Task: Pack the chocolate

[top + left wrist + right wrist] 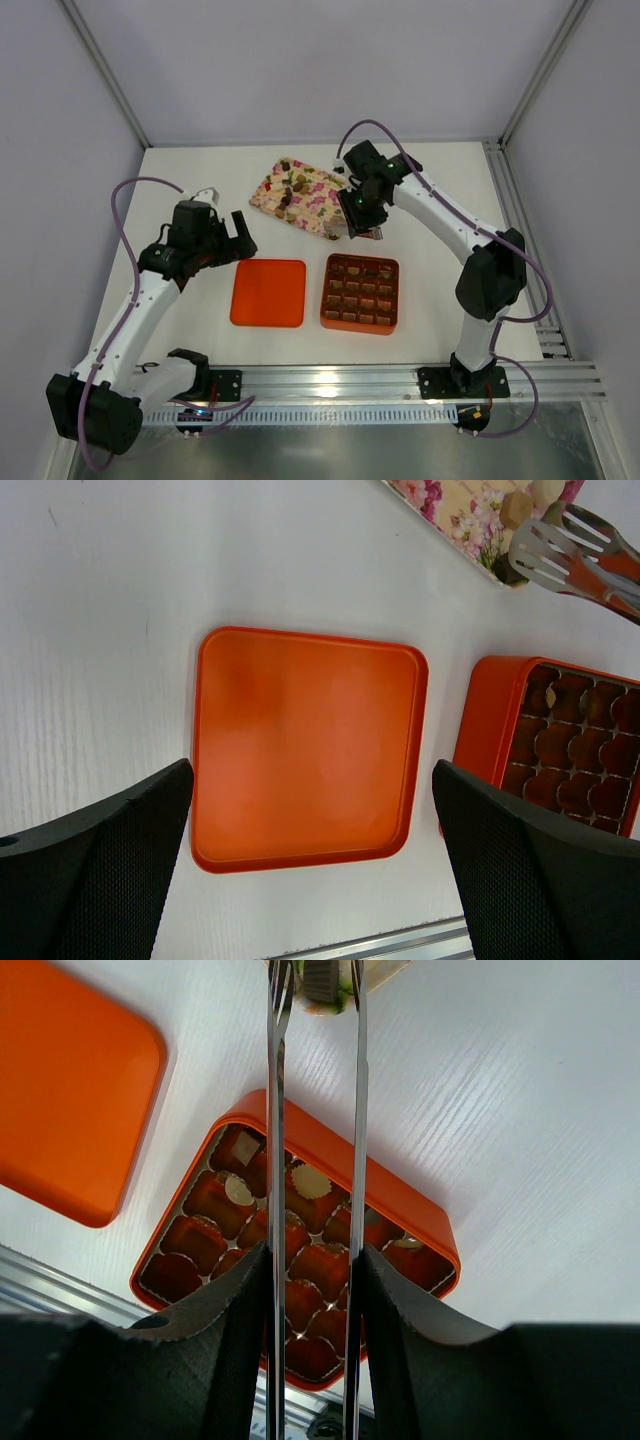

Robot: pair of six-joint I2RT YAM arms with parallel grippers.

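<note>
White tabletop [200, 180], faintly ribbed, fills a booth of pale grey walls with bare metal posts in the back corners and a metal rail [400, 380] along the near edge.

Counted: two arms, one orange lid [268, 292], one orange box [360, 324], one floral tray [315, 208], one pair of metal tongs [357, 1110]. The box is split into a grid of four by four cells.

The chocolate [290, 190] lies in two places. A loose scatter of dark and tan lumps sits on the tray, too small to count surely. Pieces also sit in a few of the box cells, some of them with pale tops.

The left gripper [238, 235] hangs over the lid's far left corner, its fingers spread wide and holding nothing. The right gripper [312, 1280] is clamped on the tongs. The blades run forward nearly parallel, and their tips reach the tray's near right corner. Whether a lump sits between those tips I cannot tell.

Lid and box lie side by side with a narrow strip of table between them. The lid lies flat, and the box is open at the top. The tray lies behind them, set on a diagonal and touching neither. Bare table lies left of the lid, right of the box and along the back wall.
</note>
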